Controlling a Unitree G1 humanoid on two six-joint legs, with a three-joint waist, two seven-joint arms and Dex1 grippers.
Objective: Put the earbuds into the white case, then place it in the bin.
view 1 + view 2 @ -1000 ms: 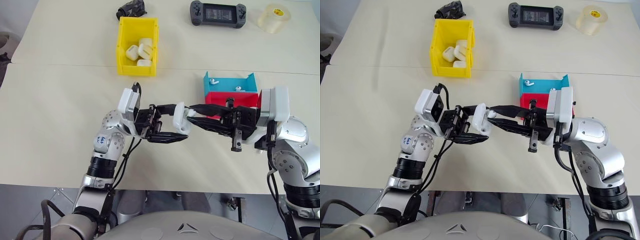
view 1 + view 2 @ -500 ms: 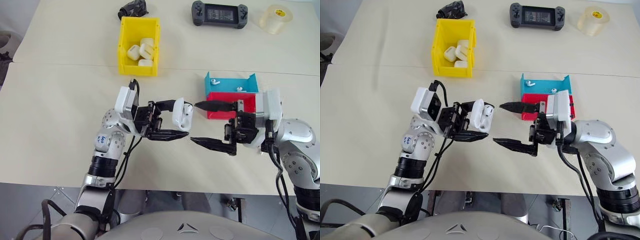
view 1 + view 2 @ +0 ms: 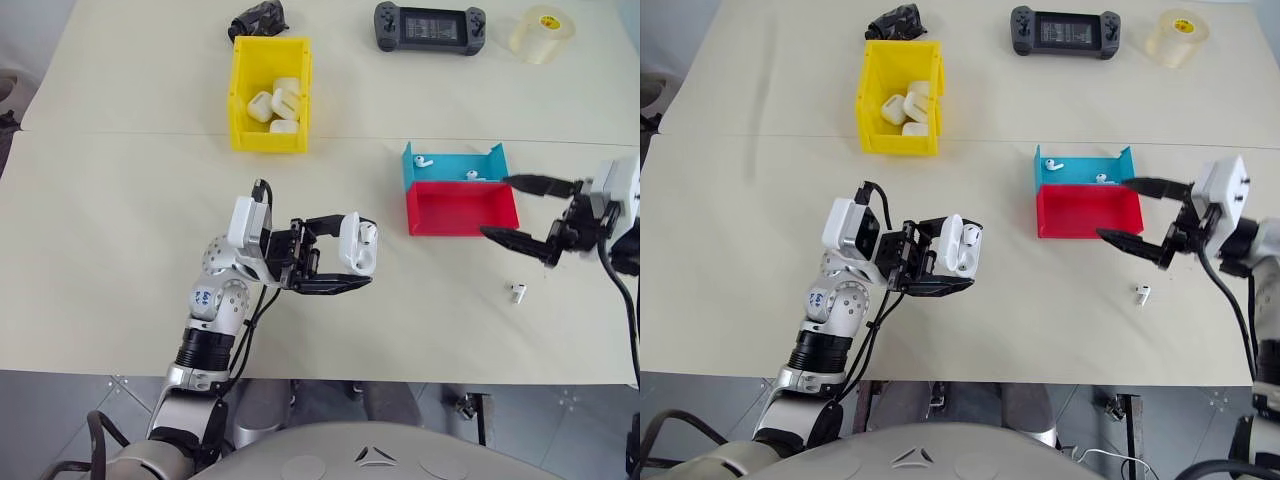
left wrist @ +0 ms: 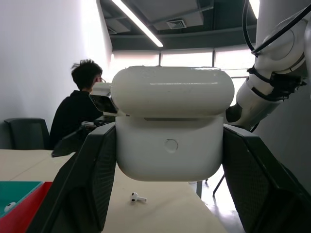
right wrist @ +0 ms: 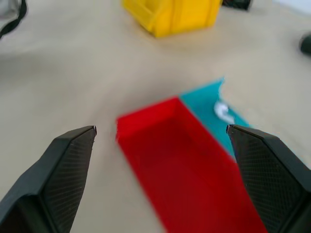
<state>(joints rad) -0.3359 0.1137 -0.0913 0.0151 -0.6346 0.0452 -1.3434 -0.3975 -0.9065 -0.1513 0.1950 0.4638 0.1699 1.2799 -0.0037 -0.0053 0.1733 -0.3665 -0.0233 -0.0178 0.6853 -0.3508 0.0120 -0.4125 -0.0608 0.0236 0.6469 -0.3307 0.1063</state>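
Holding white case (image 3: 357, 243) off the table near the front-middle, clamped across its two side walls by left gripper (image 3: 345, 258), black fingers (image 4: 99, 179) flat on the body below the lid seam. Lid looks open, with something white sitting inside, possibly a bud, can't confirm.

Right gripper (image 3: 497, 206) spread wide, nothing between the jaws, hanging by the right end of red tray (image 3: 460, 224).

Handling, judged:
- case: light, hard, glossy, so slippery. Best gripped on the body, not the hinged lid, square across the flat walls.
- earbuds: tiny, very light, smooth, prone to rolling or flicking away. Needs a fingertip pinch at the head or stem, gentle squeeze.

Counts:
- earbuds: two in teal tray (image 3: 450, 166) at (image 3: 427, 161) and (image 3: 474, 176), one loose earbud (image 3: 517, 292) on the table just in front of the red tray's near right corner.
- cases: one in grip, roughly four more lying in bin (image 3: 268, 140), overlapping so count not firm.
- bin: one, yellow, far left-centre, well apart from the held case.
- trays: one red, one teal, touching.
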